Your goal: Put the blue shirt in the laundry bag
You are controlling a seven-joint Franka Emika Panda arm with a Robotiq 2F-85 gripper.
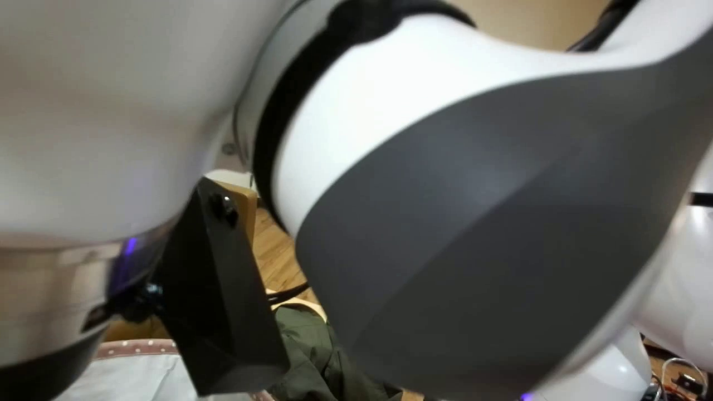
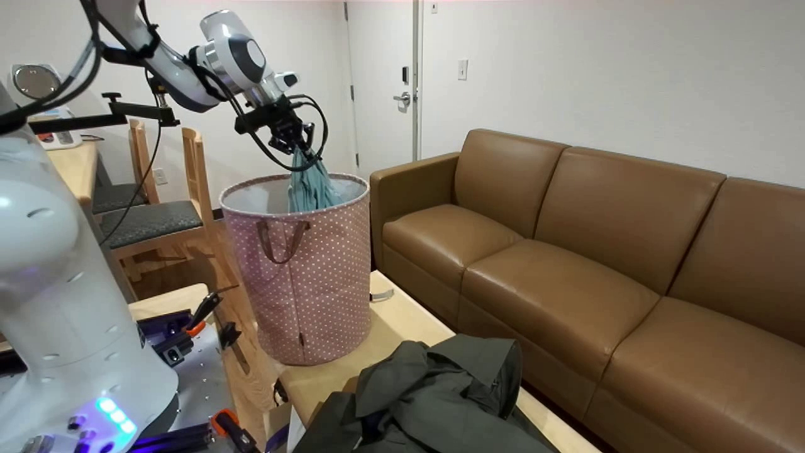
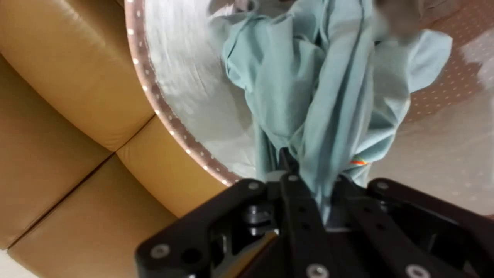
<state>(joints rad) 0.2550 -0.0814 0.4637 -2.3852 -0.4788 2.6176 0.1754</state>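
- Where the gripper [image 2: 306, 150] pinches its gathered upper end, the blue shirt [image 2: 310, 189] hangs below it, its lower part inside the laundry bag [image 2: 327, 283].
- The bag's front wall hides the shirt's lower end in an exterior view.
- In the wrist view, folds partly cover the fingertips [image 3: 286, 159].
- The arm [image 1: 479, 250] blocks most of an exterior view, where the bag is cut off at the bottom edge.

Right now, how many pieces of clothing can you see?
2: the blue shirt, held in the gripper and hanging into the laundry bag, and the dark green garment lying on the wooden table. Others may be hidden inside the bag or beneath that garment.
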